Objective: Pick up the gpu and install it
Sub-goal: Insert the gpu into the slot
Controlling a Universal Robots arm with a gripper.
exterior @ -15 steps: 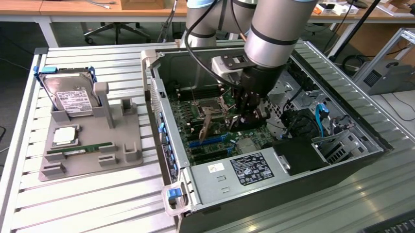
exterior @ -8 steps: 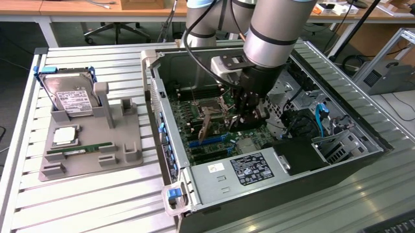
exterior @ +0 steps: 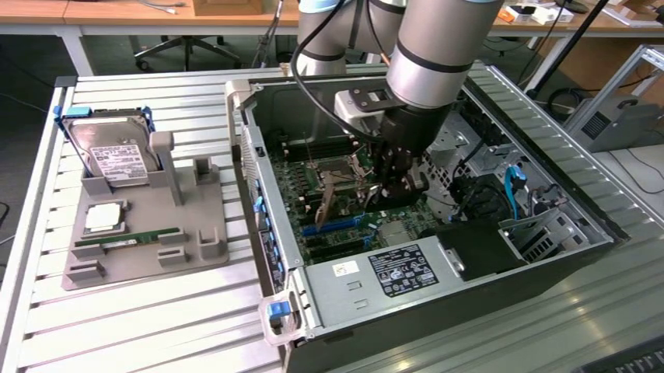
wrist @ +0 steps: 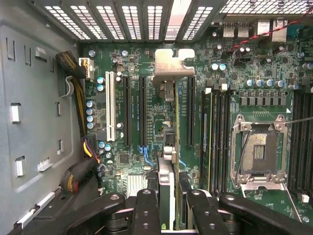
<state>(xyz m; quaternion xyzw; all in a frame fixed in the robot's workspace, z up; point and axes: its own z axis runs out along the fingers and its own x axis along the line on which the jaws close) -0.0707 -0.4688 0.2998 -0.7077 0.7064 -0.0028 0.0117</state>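
One open computer case (exterior: 581,210) lies on its side on the slatted table (exterior: 155,311), and the arm (exterior: 436,47) reaches down into it from above. Inside the case, the green motherboard (wrist: 132,161) faces up toward the wrist camera, with its row of long dark expansion slots (wrist: 142,110) running parallel to one another toward the vented rear wall (wrist: 127,19). The gripper (wrist: 168,200) hangs directly over this slot area, and its fingers (wrist: 146,210) are closed on the gpu (wrist: 168,122), pinching the thin card by its two flat faces near one end. The gpu stands on edge below the jaws, seen almost edge-on in the wrist view; its long axis runs away from the fingers along the same direction as the slots, ending at its silvery metal bracket (wrist: 173,66) close to the rear wall. The card's lower edge appears to lie between two neighbouring slots or over one of them; whether it is already seated cannot be determined from these views. In the exterior view, the gpu (exterior: 330,203) appears as a tilted thin plate below the gripper (exterior: 400,183). Outside the case, a grey fixture (exterior: 145,233) holds the hard drive (exterior: 109,155) and the memory stick (exterior: 124,242), well apart from the work.
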